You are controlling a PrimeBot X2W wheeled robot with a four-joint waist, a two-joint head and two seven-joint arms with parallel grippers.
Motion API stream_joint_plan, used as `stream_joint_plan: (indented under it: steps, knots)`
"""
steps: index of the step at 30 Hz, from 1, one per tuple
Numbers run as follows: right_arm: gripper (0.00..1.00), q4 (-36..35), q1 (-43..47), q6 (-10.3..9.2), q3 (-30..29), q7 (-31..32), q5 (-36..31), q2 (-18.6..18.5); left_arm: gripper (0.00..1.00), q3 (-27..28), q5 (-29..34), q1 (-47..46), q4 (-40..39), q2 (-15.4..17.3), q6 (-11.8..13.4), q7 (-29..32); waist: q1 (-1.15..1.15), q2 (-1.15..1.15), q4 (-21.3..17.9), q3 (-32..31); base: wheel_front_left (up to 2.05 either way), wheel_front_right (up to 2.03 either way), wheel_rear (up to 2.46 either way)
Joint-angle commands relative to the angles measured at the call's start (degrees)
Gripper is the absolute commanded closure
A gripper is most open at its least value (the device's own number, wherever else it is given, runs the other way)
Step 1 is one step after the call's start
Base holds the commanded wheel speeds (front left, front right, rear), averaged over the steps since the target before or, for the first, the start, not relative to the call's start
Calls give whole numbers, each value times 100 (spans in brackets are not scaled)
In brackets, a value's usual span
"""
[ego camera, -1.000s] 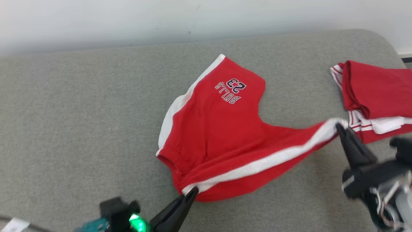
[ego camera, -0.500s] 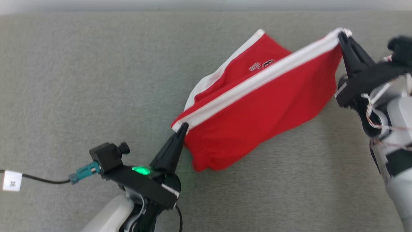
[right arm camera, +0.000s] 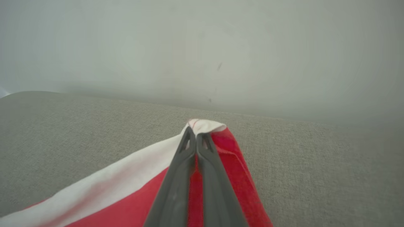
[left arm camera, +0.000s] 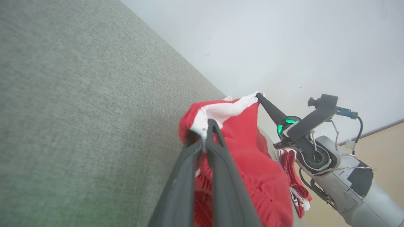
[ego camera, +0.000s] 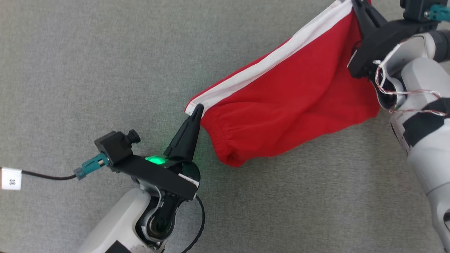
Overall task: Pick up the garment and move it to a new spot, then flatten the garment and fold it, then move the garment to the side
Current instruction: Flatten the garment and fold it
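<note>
The garment (ego camera: 291, 109) is a pair of red shorts with a white side stripe, its striped edge stretched in the air between my two grippers above the grey cushion. My left gripper (ego camera: 197, 108) is shut on its white-striped waistband corner at the lower left. My right gripper (ego camera: 354, 2) is shut on the other end of the stripe at the top right edge of the head view. In the left wrist view the garment (left arm camera: 252, 170) bunches around my left gripper (left arm camera: 206, 124), with the right gripper (left arm camera: 259, 94) beyond. In the right wrist view, my right gripper (right arm camera: 195, 130) pinches the garment (right arm camera: 132, 195) at its white corner.
The grey cushion surface (ego camera: 88, 70) spreads under everything. A second red and white garment (left arm camera: 293, 176) lies folded near the right arm in the left wrist view. A pale wall (right arm camera: 202, 47) rises behind the cushion. A black cable with a white tag (ego camera: 10, 178) trails at the left.
Both grippers have carried the garment's striped edge over the rest of it and drawn it taut; its printed side no longer shows. The head camera has tilted down, so the wall and folded garment left its view.
</note>
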Motion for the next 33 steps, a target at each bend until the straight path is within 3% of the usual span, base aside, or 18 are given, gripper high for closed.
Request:
stream_joint_plan:
  steps: [1, 3, 5, 6, 7, 8, 13, 18, 23, 28, 33]
  knots:
    - [100, 196, -168, -16, 108, -116, -2, 73, 75, -23, 60, -83, 82, 4, 12, -17, -1, -1, 145, 195, 0, 0, 0]
    - [97, 372, -278, -16, 227, -207, 51, 133, 71, -33, 93, -88, 156, 13, 13, -17, -1, -1, 149, 215, 0, 0, 0]
    - [59, 502, -364, -16, 355, -305, 110, 174, 59, -19, 159, -107, 260, 44, 17, -18, -1, -1, 132, 216, 0, 0, 0]
    - [0, 536, -393, -16, 415, -393, 137, 191, 34, -6, 150, -97, 297, 45, 18, -17, -1, -1, 119, 213, 0, 0, 0]
    - [0, 564, -404, -16, 463, -515, 184, 205, 13, 6, 150, -67, 329, 40, 18, -18, -1, -1, 100, 197, 0, 0, 0]
    - [0, 582, -392, -16, 502, -626, 252, 222, 0, 20, 186, -50, 360, 48, 18, -18, -1, -1, 83, 178, 0, 0, 0]
    - [0, 486, -235, -16, 595, -1099, 589, 110, 0, 198, 496, 101, 425, 68, 17, -18, -1, -1, -8, 47, 0, 0, 0]
    - [0, 146, 225, -16, 485, -1327, 1097, -204, 0, 595, 1445, 454, 295, 126, 66, -20, -1, -1, -163, -197, 0, 0, 0]
    - [0, -185, 922, -16, 307, -1350, 1556, -535, 0, 866, 2465, 1060, -205, 220, 339, -21, -1, -1, -253, -426, 0, 0, 0]
    - [0, -257, 1504, -16, 389, -1351, 1955, -837, 0, 1084, 3450, 1726, -861, 200, 486, -21, -1, -1, -158, -585, 0, 0, 0]
    - [0, -68, 1628, -16, 532, -1328, 2126, -1006, 0, 1236, 3943, 2238, -1242, -7, 393, -21, -1, -1, 88, -595, 0, 0, 0]
